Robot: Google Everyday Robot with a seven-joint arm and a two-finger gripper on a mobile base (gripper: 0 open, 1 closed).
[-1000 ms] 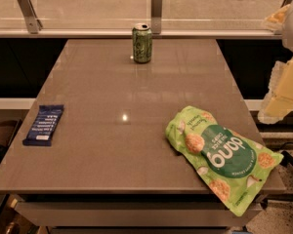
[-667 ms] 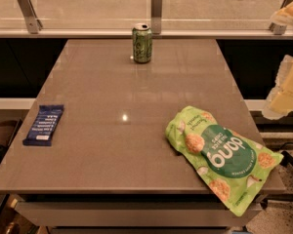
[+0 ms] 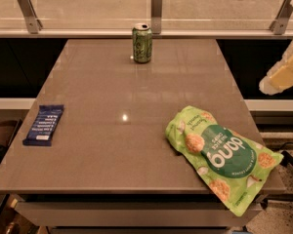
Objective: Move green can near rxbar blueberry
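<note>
The green can (image 3: 142, 43) stands upright at the far middle edge of the grey table (image 3: 122, 150). The rxbar blueberry (image 3: 44, 125), a flat dark-blue bar with white lettering, lies near the table's left edge, far from the can. My gripper (image 3: 283, 74) shows only as a pale cream shape at the right edge of the view. It is off the table's right side, raised and well away from both the can and the bar.
A large lime-green chip bag (image 3: 219, 157) lies at the table's front right corner and overhangs the edge. A glass rail with metal posts (image 3: 156, 4) runs behind the table, just behind the can.
The pale arm at the right edge has shifted slightly up and to the right, so less of it shows. The can, bar and bag have not moved.
</note>
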